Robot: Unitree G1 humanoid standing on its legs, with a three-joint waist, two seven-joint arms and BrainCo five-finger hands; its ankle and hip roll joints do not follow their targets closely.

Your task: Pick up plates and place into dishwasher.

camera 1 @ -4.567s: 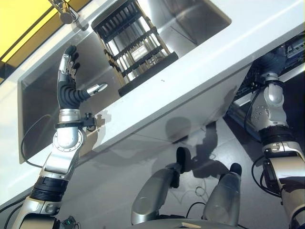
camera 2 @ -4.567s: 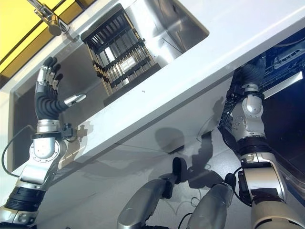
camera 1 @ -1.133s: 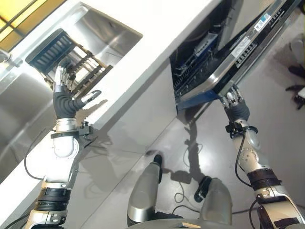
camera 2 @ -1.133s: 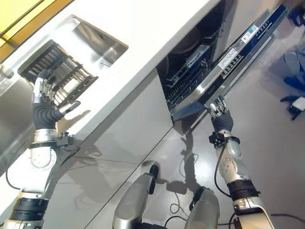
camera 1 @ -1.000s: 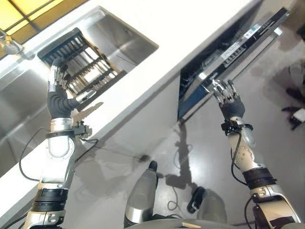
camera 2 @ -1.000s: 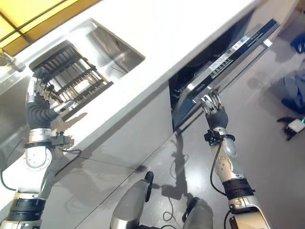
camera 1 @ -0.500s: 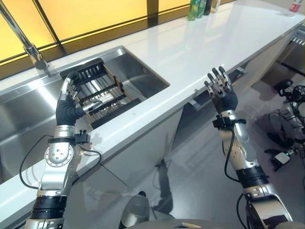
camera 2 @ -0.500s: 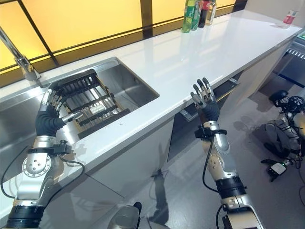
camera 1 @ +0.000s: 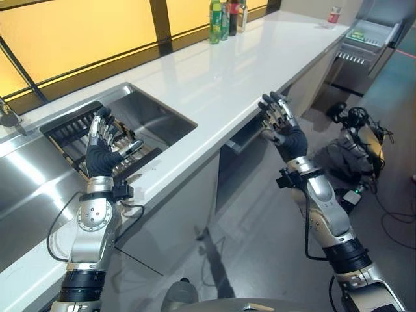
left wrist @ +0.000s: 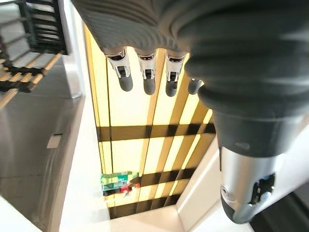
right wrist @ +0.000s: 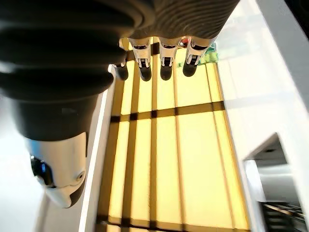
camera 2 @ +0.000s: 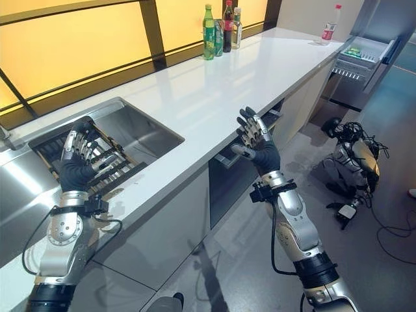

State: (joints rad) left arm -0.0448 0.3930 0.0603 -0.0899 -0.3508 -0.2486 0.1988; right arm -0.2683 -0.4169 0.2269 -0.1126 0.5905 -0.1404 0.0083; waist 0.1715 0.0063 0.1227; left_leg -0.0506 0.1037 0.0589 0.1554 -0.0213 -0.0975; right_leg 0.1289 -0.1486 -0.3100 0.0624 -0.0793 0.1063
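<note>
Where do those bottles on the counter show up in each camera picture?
Left eye view: bottles at the top edge, middle.
Right eye view: top, middle.
Left wrist view: small green-red blob against the window bars.
Right wrist view: green patch, likely them.
Shared landmark: the yellow window behind them.

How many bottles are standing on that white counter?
5, as far as shows: four bunched at the counter's back edge by the window, two green bottles, a dark bottle, a clear bottle, and a lone bottle at the far end. Another may hide in the cluster.
</note>
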